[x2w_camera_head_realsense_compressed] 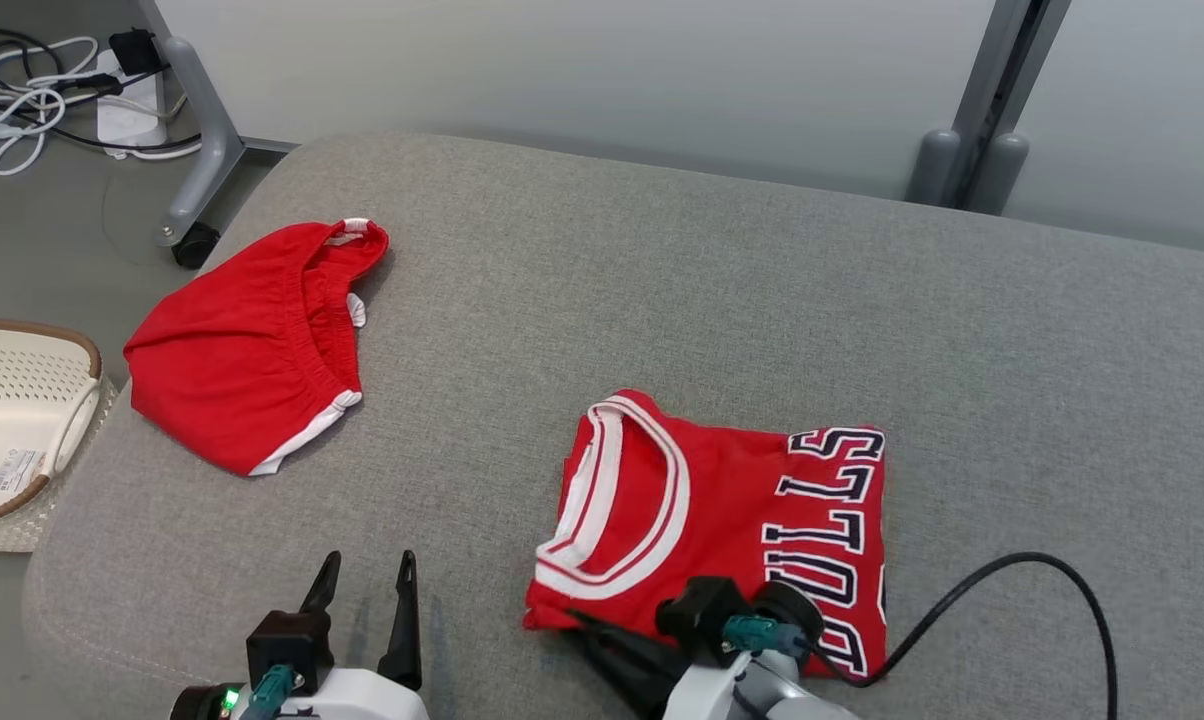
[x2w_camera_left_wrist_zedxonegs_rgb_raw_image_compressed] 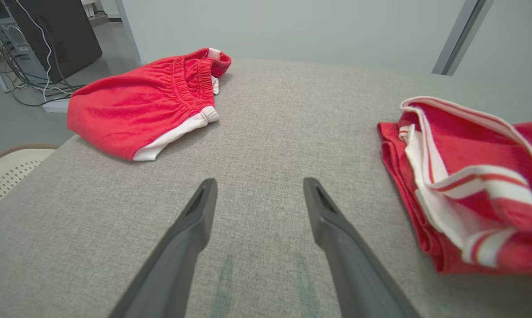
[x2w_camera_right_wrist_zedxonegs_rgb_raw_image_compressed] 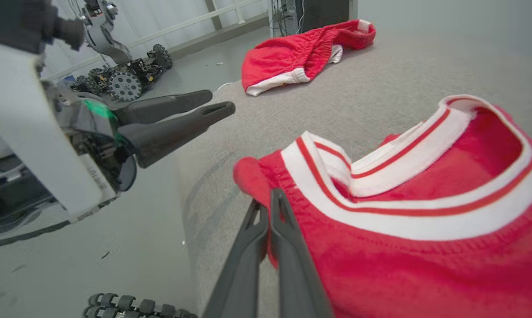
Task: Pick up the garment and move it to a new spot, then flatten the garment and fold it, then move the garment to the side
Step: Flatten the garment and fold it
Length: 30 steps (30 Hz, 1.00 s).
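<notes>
Head view: left gripper point(x2w_camera_head_realsense_compressed: 362, 575) low at near left, fingers apart over grey cushion point(x2w_camera_head_realsense_compressed: 662, 300), folded red jersey point(x2w_camera_head_realsense_compressed: 722, 500) lettered "BULLS" near right; left wrist view: fingers spread, touching nothing; right wrist view: right gripper point(x2w_camera_right_wrist_zedxonegs_rgb_raw_image_compressed: 266, 201) clamped on jersey's near-left corner.

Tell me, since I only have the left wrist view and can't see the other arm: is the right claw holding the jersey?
Observer: Yes. The right claw is shut on the jersey, pinching its near left corner.
Operator: Is the jersey folded?
Observer: In the head view it lies as a compact rectangle, with the lettering facing up along its right side.
Operator: Anything close to that arm?
Observer: A black cable arcs over the grey cushion just right of the jersey.
</notes>
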### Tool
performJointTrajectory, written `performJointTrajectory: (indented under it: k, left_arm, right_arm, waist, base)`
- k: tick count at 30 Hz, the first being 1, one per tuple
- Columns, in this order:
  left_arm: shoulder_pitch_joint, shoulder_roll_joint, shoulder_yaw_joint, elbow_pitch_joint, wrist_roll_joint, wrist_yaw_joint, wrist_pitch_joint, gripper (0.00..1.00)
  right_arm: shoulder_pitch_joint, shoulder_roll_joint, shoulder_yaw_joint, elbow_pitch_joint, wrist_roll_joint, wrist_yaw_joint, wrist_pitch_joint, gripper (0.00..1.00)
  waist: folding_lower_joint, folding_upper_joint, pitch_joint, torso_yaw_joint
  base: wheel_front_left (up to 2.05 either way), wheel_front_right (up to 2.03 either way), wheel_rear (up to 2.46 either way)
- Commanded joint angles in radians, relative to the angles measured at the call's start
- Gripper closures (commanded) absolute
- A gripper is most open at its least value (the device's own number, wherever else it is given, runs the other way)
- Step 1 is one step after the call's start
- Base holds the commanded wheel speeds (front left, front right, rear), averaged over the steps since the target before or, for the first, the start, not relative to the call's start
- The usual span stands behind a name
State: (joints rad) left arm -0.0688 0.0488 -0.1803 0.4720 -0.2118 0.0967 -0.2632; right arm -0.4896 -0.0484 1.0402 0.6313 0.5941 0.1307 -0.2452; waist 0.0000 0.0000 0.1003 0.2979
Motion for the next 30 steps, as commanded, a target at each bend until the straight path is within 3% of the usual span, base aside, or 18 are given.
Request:
performJointTrajectory:
  k: [1, 2, 3, 4, 10, 14, 19, 25, 30]
  left_arm:
    - [-0.019, 0.004, -0.007, 0.003, -0.006, 0.001, -0.002, 0.00]
    - [-0.023, 0.003, -0.013, 0.006, -0.008, 0.000, -0.002, 0.00]
    - [-0.027, 0.004, -0.016, 0.008, -0.008, 0.002, -0.002, 0.00]
    - [-0.031, 0.004, -0.019, 0.010, -0.009, 0.003, -0.002, 0.00]
    - [-0.037, 0.004, -0.016, 0.006, -0.005, 0.011, -0.002, 0.00]
    - [-0.033, 0.004, 0.007, -0.009, 0.015, 0.013, -0.002, 0.00]
    - [-0.016, 0.005, 0.037, -0.016, 0.030, 0.004, -0.002, 0.00]
    - [-0.001, 0.004, 0.062, -0.021, 0.046, 0.004, -0.002, 0.00]
    - [0.015, 0.004, 0.083, -0.025, 0.057, 0.008, -0.002, 0.00]
  right_arm:
    - [-0.024, -0.007, 0.056, 0.003, 0.029, 0.000, 0.010, 1.00]
    - [-0.029, -0.008, 0.076, 0.011, 0.047, 0.000, 0.008, 0.93]
    - [-0.035, -0.008, 0.092, 0.024, 0.057, 0.000, 0.006, 0.41]
    - [-0.038, -0.007, 0.102, 0.039, 0.068, 0.000, 0.005, 0.00]
    - [-0.058, -0.006, 0.056, 0.074, 0.108, 0.000, -0.018, 0.00]
    - [-0.022, -0.043, -0.192, 0.053, 0.010, 0.000, -0.021, 0.00]
    - [0.106, -0.035, -0.511, -0.010, -0.165, 0.000, -0.021, 0.00]
    - [0.242, -0.023, -0.768, -0.088, -0.327, 0.000, -0.021, 0.00]
    - [0.325, -0.008, -0.904, -0.141, -0.414, 0.000, -0.021, 0.00]
  waist:
    - [0.0000, 0.0000, -0.001, -0.001]
    - [0.0000, 0.0000, -0.002, -0.002]
    - [0.0000, 0.0000, -0.002, -0.004]
    - [0.0000, 0.0000, -0.002, -0.006]
    - [0.0000, 0.0000, -0.007, -0.039]
    - [0.0000, 0.0000, -0.020, -0.088]
    - [0.0000, 0.0000, -0.041, -0.156]
    - [0.0000, 0.0000, -0.063, -0.225]
    - [0.0000, 0.0000, -0.081, -0.267]
  base:
    - [0.00, 0.00, 0.00]
    - [0.00, 0.00, 0.00]
    - [0.00, 0.00, 0.00]
    - [0.00, 0.00, 0.00]
    - [0.00, 0.00, 0.00]
    - [0.00, 0.00, 0.00]
    - [0.00, 0.00, 0.00]
    - [0.00, 0.00, 0.00]
    - [0.00, 0.00, 0.00]
